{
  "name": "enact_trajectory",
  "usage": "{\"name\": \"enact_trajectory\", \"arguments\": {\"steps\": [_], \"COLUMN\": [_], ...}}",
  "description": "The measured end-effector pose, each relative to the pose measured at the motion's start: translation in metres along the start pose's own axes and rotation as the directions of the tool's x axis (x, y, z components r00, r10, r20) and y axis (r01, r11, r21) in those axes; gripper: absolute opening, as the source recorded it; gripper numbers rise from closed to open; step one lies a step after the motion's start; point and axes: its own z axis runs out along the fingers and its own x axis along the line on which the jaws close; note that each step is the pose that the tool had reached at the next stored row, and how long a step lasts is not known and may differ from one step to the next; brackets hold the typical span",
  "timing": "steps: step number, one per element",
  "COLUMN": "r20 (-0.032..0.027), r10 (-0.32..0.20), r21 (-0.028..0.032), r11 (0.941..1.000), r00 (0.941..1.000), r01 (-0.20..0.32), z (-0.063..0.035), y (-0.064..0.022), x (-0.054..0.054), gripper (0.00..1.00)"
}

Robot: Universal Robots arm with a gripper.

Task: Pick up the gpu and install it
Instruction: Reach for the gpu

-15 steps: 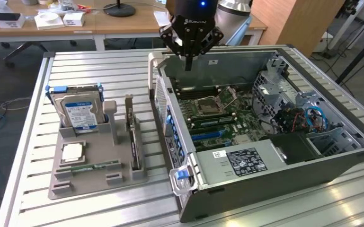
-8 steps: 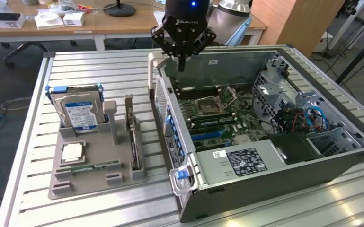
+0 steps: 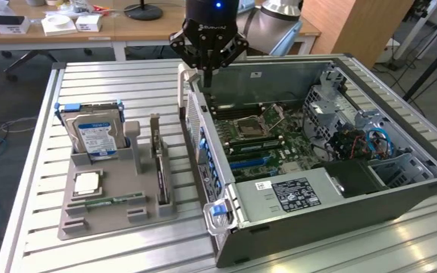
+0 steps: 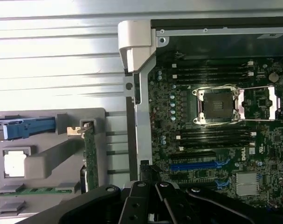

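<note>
The gpu [image 3: 159, 166] stands on edge in a slot of the grey holder [image 3: 116, 215], its pale bracket end pointing up at the far side. In the wrist view the gpu [image 4: 90, 161] is a thin green-edged strip beside the open computer case. My gripper [image 3: 207, 78] hangs high above the case's near wall, well apart from the gpu, shut with nothing in it. In the wrist view my gripper [image 4: 149, 198] is over the case rim. The motherboard's blue slot [image 4: 197, 164] lies bare inside the case [image 3: 400, 193].
A silver hard drive [image 3: 93, 133] with a blue-white label stands upright in the holder. A processor chip [image 3: 87, 182] and a green memory stick [image 3: 108, 200] lie in it too. Cables and a drive cage [image 3: 358, 139] crowd the case's far end.
</note>
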Motion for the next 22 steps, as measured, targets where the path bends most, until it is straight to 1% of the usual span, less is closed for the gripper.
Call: {"name": "enact_trajectory", "arguments": {"steps": [5, 13, 22], "r20": [0.0001, 0.0001, 0.0002], "r10": [0.0, 0.0, 0.0], "r21": [0.0005, 0.0009, 0.0011], "r11": [1.0, 1.0, 1.0], "r00": [1.0, 1.0, 1.0], "r01": [0.0, 0.0, 0.0], "z": [0.0005, 0.0013, 0.0021], "y": [-0.0009, -0.0025, -0.0038], "x": [0.011, 0.032, 0.05], "gripper": [0.1, 0.1, 0.1]}}
